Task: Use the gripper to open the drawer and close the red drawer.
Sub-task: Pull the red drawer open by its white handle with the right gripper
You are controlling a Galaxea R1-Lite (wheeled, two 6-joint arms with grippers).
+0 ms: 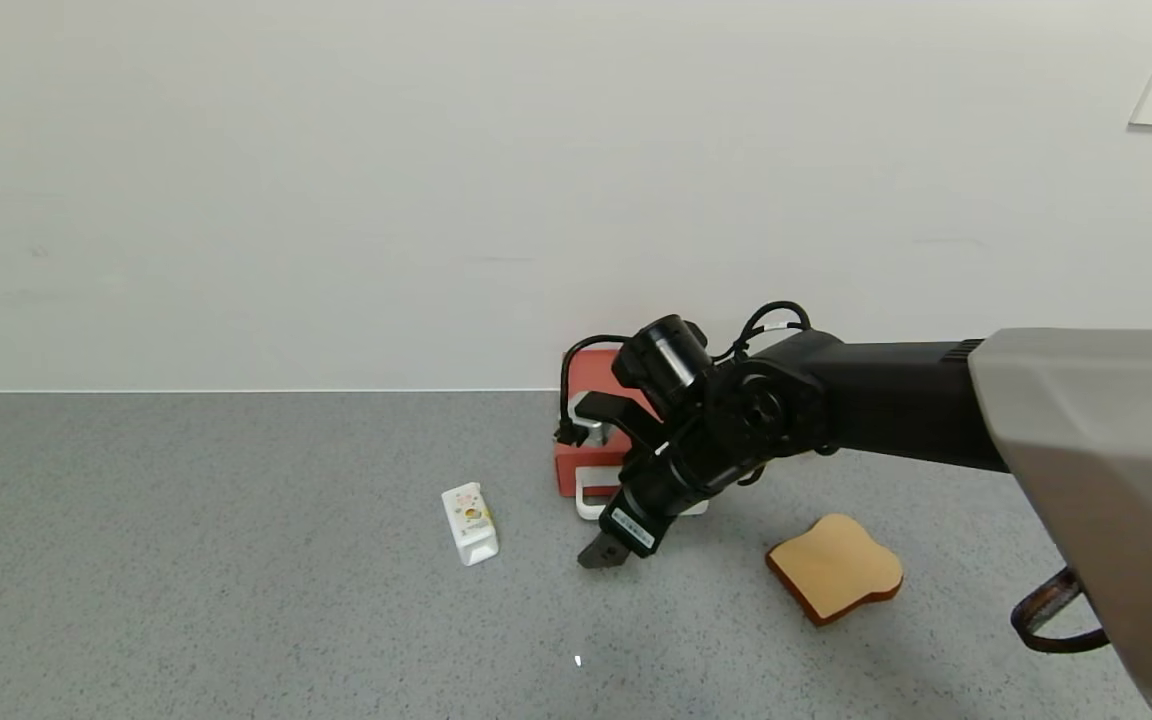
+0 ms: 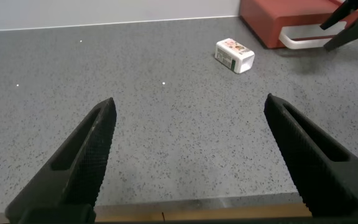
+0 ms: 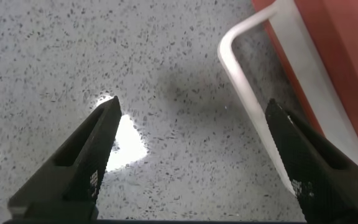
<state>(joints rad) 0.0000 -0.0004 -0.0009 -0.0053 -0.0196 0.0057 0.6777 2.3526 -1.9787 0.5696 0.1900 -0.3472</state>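
Nearest the robot, a bare stretch of speckled grey stone-look countertop (image 1: 186,560) is seen, over which the left black pointed-finger gripper (image 2: 188,158) is held parked at the near edge, its fingers spread wide and empty.

Farther out, the right black claw gripper (image 1: 604,553), carried on a silver-grey arm, is pointed down at the counter just in front of the drawer, its tips low over the surface. Its fingers are shown wide apart in the right wrist view, with nothing held; one finger (image 3: 312,165) lies across the white loop handle (image 3: 253,93), while the other is over bare counter.

To either side, a small white printed carton (image 1: 470,523) lies on the robot's left and a tan foam toast slice with a brown crust (image 1: 836,568) on its right (neither belongs to the job).

Beyond the gripper, the flat red plastic drawer box (image 1: 591,455) is set near the white wall, its handle projecting toward the robot; whether the tray is fully shut cannot be told.

The step in hand is judged to be the approach to the handle. It would be done well if the near bar of the loop were centred between the fingers before closing, and the pull then kept straight and level toward the robot, so that the light box is not dragged or tilted.
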